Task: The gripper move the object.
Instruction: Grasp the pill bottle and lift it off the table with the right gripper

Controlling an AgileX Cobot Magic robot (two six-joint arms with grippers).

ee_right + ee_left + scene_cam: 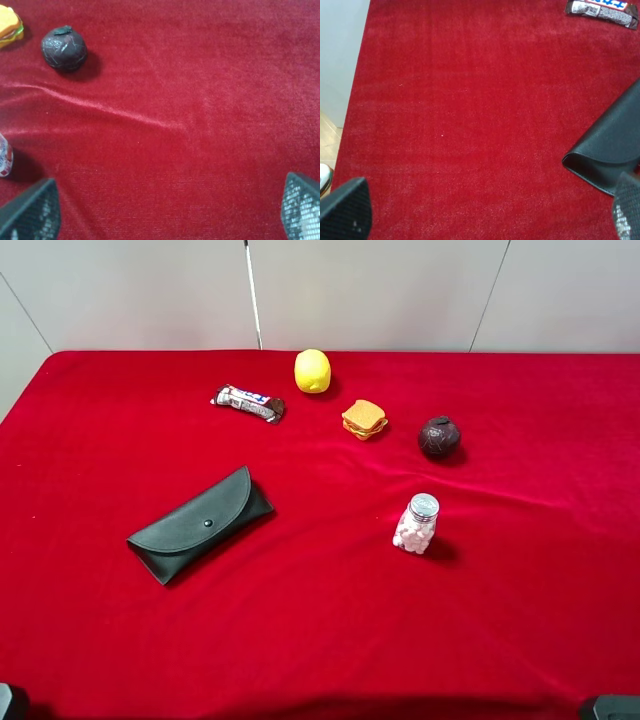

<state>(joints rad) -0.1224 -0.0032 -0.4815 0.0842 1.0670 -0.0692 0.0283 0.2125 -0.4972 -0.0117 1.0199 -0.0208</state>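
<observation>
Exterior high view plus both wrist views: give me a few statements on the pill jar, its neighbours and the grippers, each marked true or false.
1. The small clear jar with a silver screw cap and white pills stands upright on the red cloth. True.
2. The right gripper is shut on the jar. False: the right gripper is open and empty, with the jar off to one side.
3. The dark brown ball lies beyond the jar, apart from it. True.
4. The flat black case lies with its flap open. False: the flap is folded shut over the case.
5. The left gripper is open and holds nothing. True.
</observation>
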